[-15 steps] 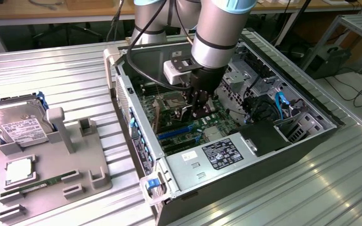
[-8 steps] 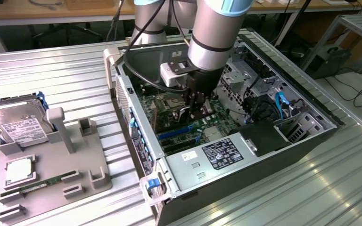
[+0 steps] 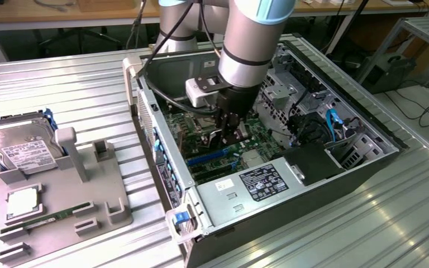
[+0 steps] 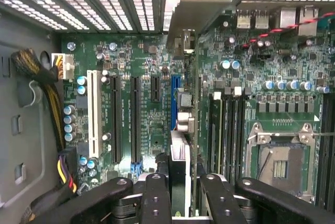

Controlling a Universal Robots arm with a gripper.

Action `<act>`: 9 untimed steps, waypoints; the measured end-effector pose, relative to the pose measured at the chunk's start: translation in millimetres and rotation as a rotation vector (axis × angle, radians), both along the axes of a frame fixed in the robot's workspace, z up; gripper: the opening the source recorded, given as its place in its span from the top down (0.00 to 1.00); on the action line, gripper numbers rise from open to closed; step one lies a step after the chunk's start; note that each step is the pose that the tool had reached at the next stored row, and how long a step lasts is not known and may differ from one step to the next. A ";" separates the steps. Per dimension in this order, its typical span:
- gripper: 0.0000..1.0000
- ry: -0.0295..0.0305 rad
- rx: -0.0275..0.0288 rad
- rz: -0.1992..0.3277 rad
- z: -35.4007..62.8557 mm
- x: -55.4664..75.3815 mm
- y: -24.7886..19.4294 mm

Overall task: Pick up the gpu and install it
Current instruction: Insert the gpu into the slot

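Hand (image 4: 184, 195) fingers fill the near edge of the wrist view, clamped part-way shut on the gpu (image 4: 180, 130), card held edge-on over the motherboard (image 4: 141, 56).

Going across: white slot (image 4: 94, 114), two black slots, then the blue slot (image 4: 174, 101) just beside the card's lower edge, memory slots and CPU socket (image 4: 282, 161) further over. In the exterior view my hand (image 3: 228, 131) sits deep inside the open PC case (image 3: 363, 162) on the counter (image 3: 65, 89). Risks as I judge them: card edge not lined up with the slot, so pressing could jam or bend it; bracket may snag the rear case wall; thin grip could let it tilt.
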State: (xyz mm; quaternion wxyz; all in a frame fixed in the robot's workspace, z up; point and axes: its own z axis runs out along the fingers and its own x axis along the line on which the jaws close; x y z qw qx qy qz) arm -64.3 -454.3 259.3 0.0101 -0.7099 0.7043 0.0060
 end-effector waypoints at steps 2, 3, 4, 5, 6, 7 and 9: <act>0.73 0.0000 -0.0001 0.000 -0.4 -1.2 -1.9; 0.73 0.0000 -0.0001 0.000 -0.6 -1.6 -3.7; 0.73 0.0000 -0.0002 0.000 -0.8 -2.4 -5.0; 0.73 0.0000 -0.0001 0.000 -1.2 -3.6 -5.2; 0.73 0.0000 0.0000 0.000 -1.7 -5.6 -5.2; 0.73 -0.0001 0.0000 0.000 -2.1 -6.8 -5.2; 0.73 0.0000 -0.0001 0.000 -2.7 -9.0 -5.3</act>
